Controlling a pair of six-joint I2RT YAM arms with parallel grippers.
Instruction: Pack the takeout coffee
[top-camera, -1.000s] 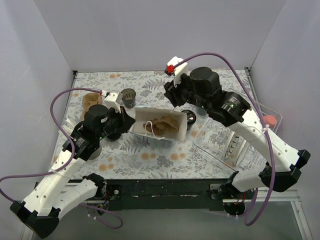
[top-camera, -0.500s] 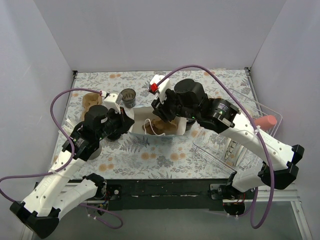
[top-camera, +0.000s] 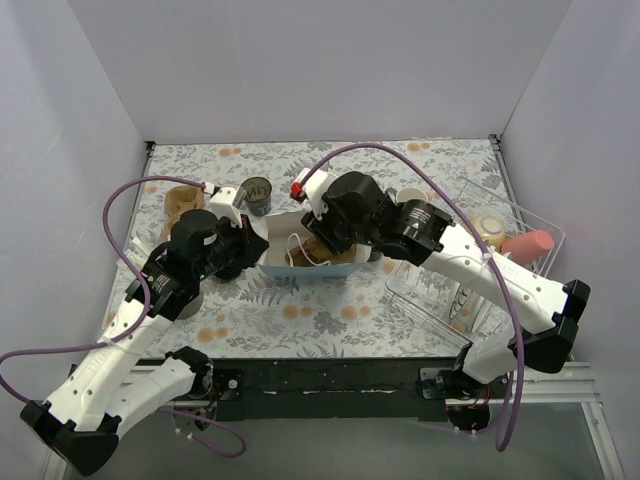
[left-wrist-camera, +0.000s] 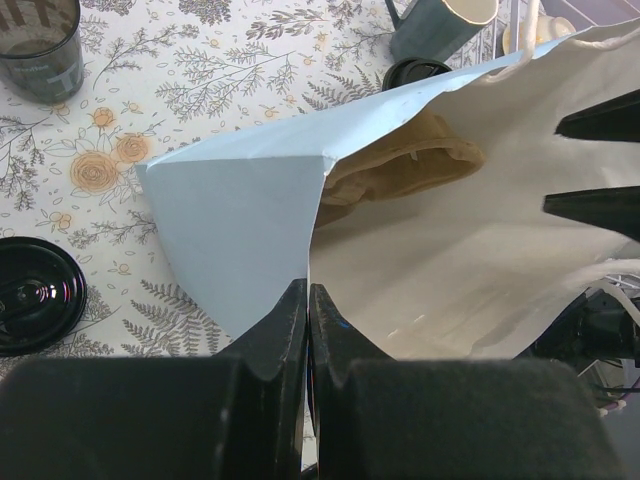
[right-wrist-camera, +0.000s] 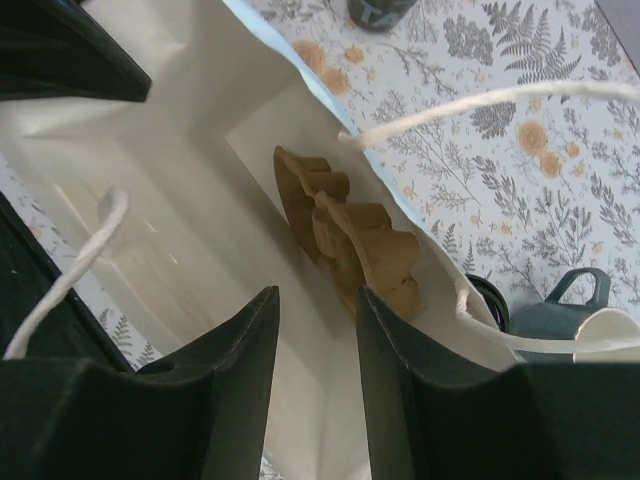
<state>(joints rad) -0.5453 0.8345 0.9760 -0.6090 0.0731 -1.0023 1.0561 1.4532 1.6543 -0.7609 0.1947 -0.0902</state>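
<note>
Two grippers are at the light-blue paper bag (left-wrist-camera: 240, 220), yet the packing itself is judged not done. At the left of the table a dark tumbler (left-wrist-camera: 40, 45) and a flat black disc (left-wrist-camera: 35, 295) rest apart from the bag; whether the disc is a loose lid cannot be told. The left gripper (left-wrist-camera: 308, 290) is closed on the left edge of the bag mouth, pinching the paper between its fingers and holding the mouth open. Inside the bag only a brown cardboard insert (right-wrist-camera: 350, 240) shows, lying against one wall; no cup is visible there. The right gripper (right-wrist-camera: 317, 292) is inside the bag mouth with its fingers apart and nothing between them. The takeout coffee (left-wrist-camera: 415, 72) stands on the table outside the bag, just beyond its right-hand edge and beside the grey mug (left-wrist-camera: 440, 20); little more than its black lid shows, and in the overhead view the right arm hides it. Further right is a clear plastic bin (top-camera: 500, 260). Remaining work, as judged: reach deeper into the bag with the empty right gripper and close it on the cardboard insert, grasp the cup upright, lower it through the held-open mouth, then release.
</note>
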